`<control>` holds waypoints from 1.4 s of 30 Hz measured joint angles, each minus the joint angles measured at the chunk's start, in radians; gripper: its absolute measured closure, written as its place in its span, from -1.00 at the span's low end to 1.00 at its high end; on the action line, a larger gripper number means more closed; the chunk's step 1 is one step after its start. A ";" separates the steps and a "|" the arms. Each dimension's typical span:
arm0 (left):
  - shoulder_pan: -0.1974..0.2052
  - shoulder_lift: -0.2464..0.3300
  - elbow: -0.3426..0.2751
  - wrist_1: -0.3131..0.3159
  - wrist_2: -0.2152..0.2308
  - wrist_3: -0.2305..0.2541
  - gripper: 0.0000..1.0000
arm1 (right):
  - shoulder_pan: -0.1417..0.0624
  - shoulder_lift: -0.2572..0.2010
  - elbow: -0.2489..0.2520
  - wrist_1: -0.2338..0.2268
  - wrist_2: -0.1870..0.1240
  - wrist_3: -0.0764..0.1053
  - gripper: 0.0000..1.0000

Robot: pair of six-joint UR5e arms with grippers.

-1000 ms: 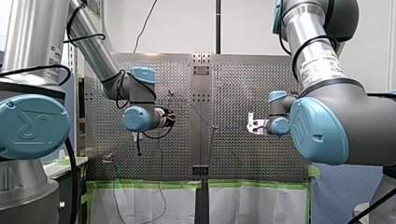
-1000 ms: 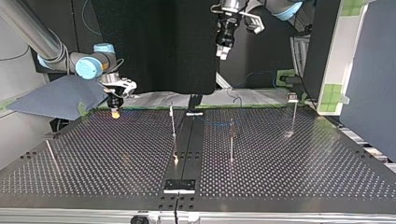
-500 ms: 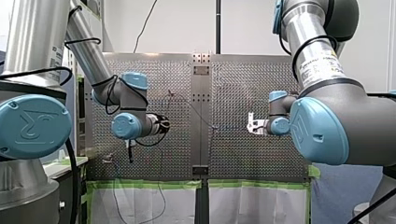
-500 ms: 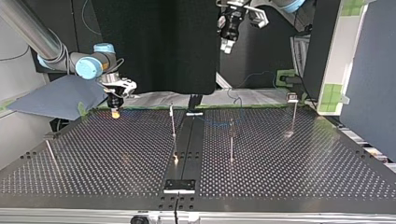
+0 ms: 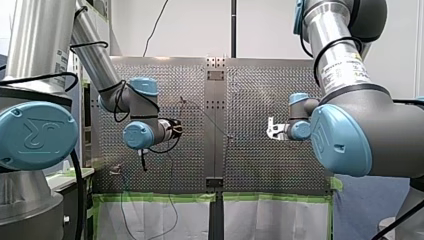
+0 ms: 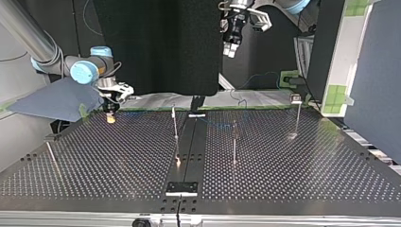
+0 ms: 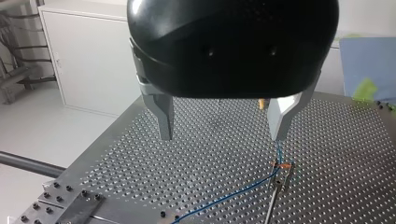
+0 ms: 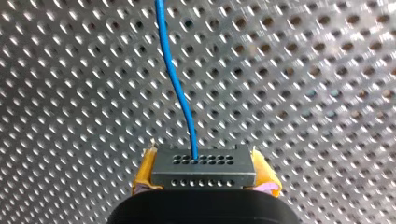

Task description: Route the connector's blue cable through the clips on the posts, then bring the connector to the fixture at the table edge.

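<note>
Over the last second my right arm (image 6: pixel 78 71) had slid toward the top view's left, above the far edge of the perforated table (image 6: pixel 307 170). My right gripper (image 8: pixel 204 172) clenched the connector (image 8: pixel 204 163) between yellow pads (image 8: pixel 145 170), the blue cable (image 8: pixel 180 93) running ahead over the table. My left gripper (image 7: pixel 222 137) hung released above a post (image 7: pixel 274 200) whose clip (image 7: pixel 282 165) met the cable.

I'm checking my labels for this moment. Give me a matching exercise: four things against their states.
Things: 1 left gripper; 2 right gripper; 3 blue cable; 4 connector.
States: A dark grey, rows of holes; B open, empty; C shut on the connector; D leaves the connector across the table.
Pairs: 1-B; 2-C; 3-D; 4-A.
</note>
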 joint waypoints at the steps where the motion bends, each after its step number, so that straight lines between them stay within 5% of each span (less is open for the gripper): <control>1: 0.000 0.000 0.000 -0.001 0.000 0.000 -1.00 | -0.003 -0.009 -0.001 0.011 0.009 0.001 1.00; 14: 0.002 0.000 0.000 -0.010 0.000 0.002 -1.00 | -0.025 -0.100 -0.003 0.087 0.033 0.015 1.00; 24: 0.005 0.000 0.000 -0.020 0.000 0.008 -1.00 | -0.048 -0.188 -0.002 0.142 0.041 0.010 1.00; 31: 0.008 0.000 0.000 -0.033 0.000 0.018 -1.00 | -0.063 -0.246 -0.002 0.168 0.079 0.003 1.00; 42: 0.015 0.000 0.000 -0.038 -0.005 0.025 -1.00 | -0.092 -0.270 0.004 0.198 0.146 -0.024 1.00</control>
